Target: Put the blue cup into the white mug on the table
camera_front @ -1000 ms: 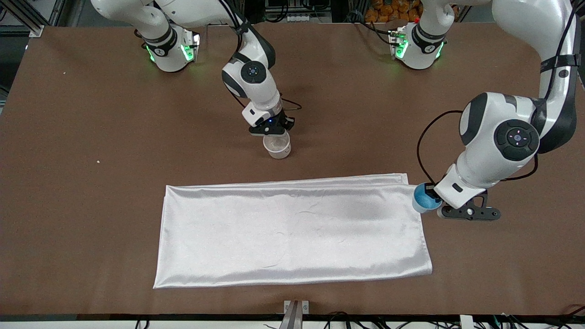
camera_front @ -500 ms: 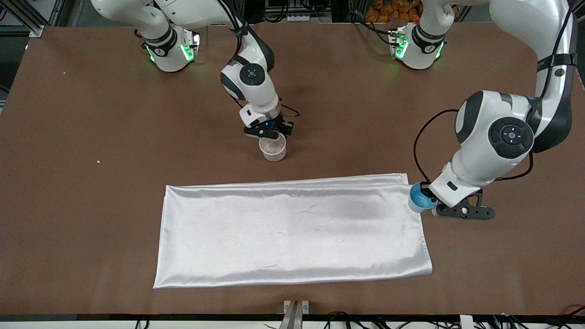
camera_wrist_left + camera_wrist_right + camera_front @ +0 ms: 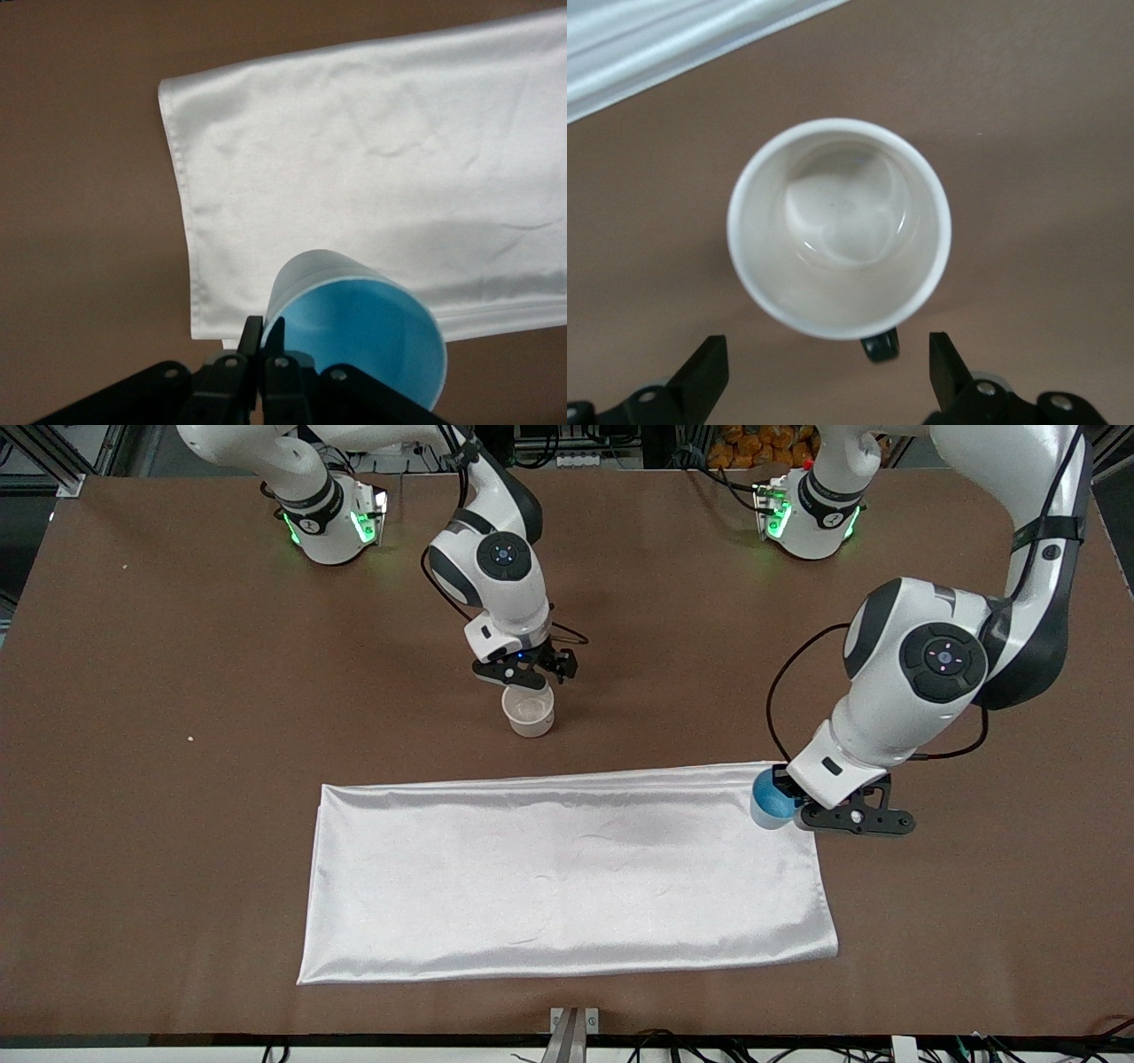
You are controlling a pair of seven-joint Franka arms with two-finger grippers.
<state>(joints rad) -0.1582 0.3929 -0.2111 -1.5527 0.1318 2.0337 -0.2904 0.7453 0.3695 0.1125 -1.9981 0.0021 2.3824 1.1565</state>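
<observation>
Front view: the left claw (image 3: 791, 808), clamped on the blue cup (image 3: 769, 806), hangs over the white cloth (image 3: 567, 872); carry it level to the white mug (image 3: 529, 710) (upright on the brown surface (image 3: 177, 797)).

Left wrist view: fingers (image 3: 251, 341) pinch the cup's rim.

Right wrist view: right claw (image 3: 824, 367) spread wide, empty, directly over the mug.

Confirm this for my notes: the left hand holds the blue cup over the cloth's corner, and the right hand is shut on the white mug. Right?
Not quite. The right hand is open: the right wrist view shows its fingers spread clear of the white mug, which stands alone on the table. The left hand does hold the blue cup over the cloth corner.
</observation>
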